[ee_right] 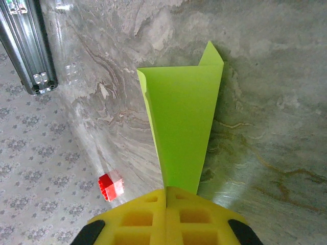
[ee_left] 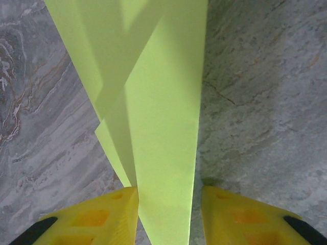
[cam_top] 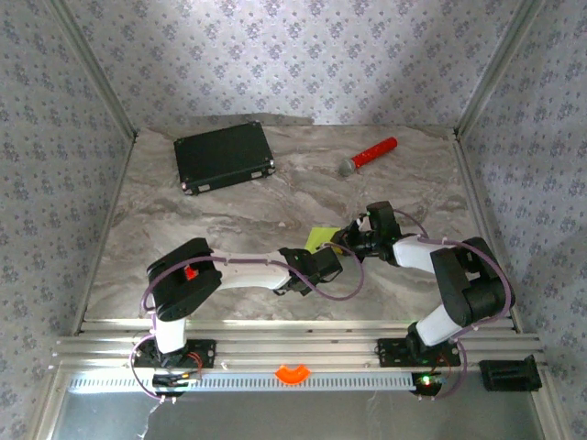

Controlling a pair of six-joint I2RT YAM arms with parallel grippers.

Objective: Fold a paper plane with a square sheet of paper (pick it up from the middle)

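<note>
Paper plane (ee_right: pixel 181 127) is pinched at its narrow end by right hand (ee_right: pixel 167 191), left hand (ee_left: pixel 168 191) spread astride it.

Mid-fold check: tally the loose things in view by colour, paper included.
Lime: 1, paper
Black: 1, case
Red: 2, microphone (grey head) and block
Total: 4
</note>
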